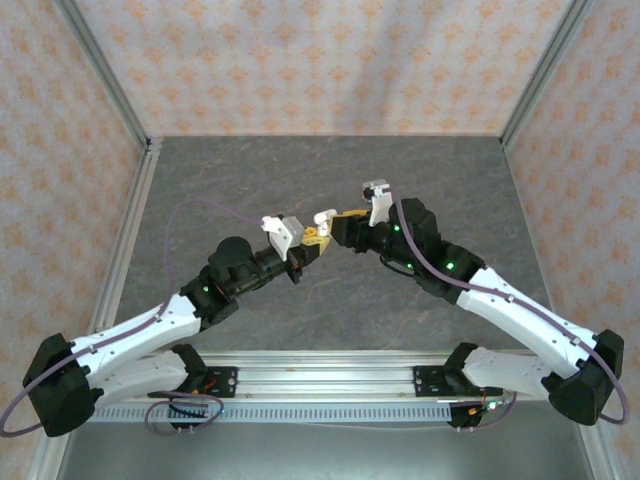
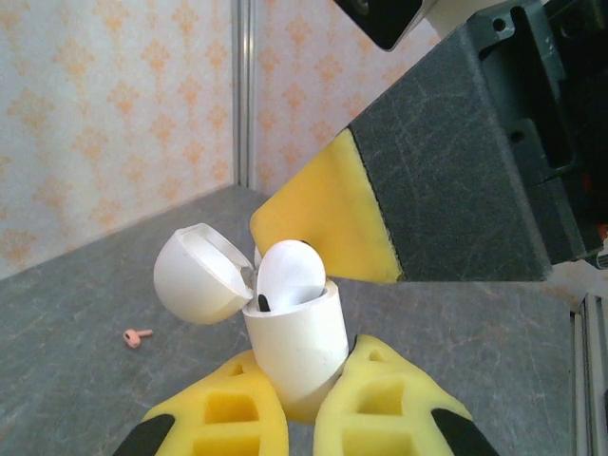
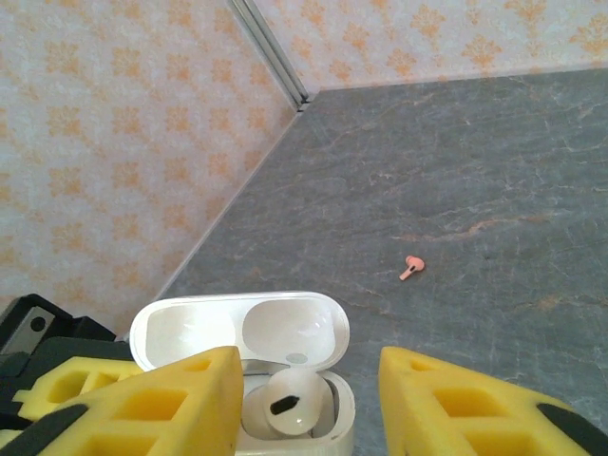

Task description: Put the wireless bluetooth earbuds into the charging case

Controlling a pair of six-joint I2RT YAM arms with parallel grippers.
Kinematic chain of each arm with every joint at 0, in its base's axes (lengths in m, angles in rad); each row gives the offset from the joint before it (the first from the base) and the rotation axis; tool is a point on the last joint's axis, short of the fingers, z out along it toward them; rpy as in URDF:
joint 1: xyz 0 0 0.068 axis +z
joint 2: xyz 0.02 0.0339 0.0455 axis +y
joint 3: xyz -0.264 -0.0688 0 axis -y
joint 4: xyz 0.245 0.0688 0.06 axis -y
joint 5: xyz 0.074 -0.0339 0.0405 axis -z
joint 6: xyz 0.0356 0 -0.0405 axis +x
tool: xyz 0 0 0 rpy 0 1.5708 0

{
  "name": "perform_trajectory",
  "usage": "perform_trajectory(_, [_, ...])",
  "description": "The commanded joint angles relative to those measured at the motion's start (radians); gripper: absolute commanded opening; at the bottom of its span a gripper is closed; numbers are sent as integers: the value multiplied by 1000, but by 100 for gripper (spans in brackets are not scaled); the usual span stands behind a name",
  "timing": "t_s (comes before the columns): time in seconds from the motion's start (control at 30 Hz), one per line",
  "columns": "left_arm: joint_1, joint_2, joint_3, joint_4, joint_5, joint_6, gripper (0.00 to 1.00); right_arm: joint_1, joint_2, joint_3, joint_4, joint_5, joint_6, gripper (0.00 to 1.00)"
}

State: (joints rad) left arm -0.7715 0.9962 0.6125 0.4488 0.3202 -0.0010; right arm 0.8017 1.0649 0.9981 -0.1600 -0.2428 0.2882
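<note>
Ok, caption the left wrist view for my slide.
Left jaws grip the open white case, white earbud in it; pink earbud lies on table.

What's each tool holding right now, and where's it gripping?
The left tool clamps the white charging case by its lower body. The right tool holds nothing, open above the white earbud sitting in it.

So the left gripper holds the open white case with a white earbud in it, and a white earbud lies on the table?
No: the loose earbud on the table is pink, not white; the right wrist view shows it. The left gripper does hold the open white case with a white earbud in it.
</note>
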Motion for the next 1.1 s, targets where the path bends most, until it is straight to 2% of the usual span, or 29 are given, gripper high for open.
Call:
perform_trajectory(0.0, [7, -16, -4, 79, -23, -5, 0, 15, 13, 47, -29, -59, 35, 46])
perform_trajectory(0.13, [6, -21, -9, 73, -24, -4, 0, 14, 27, 79, -42, -67, 58, 49])
perform_trajectory(1.07, [7, -34, -24, 29, -11, 11, 0, -7, 14, 194, -156, -69, 83, 50])
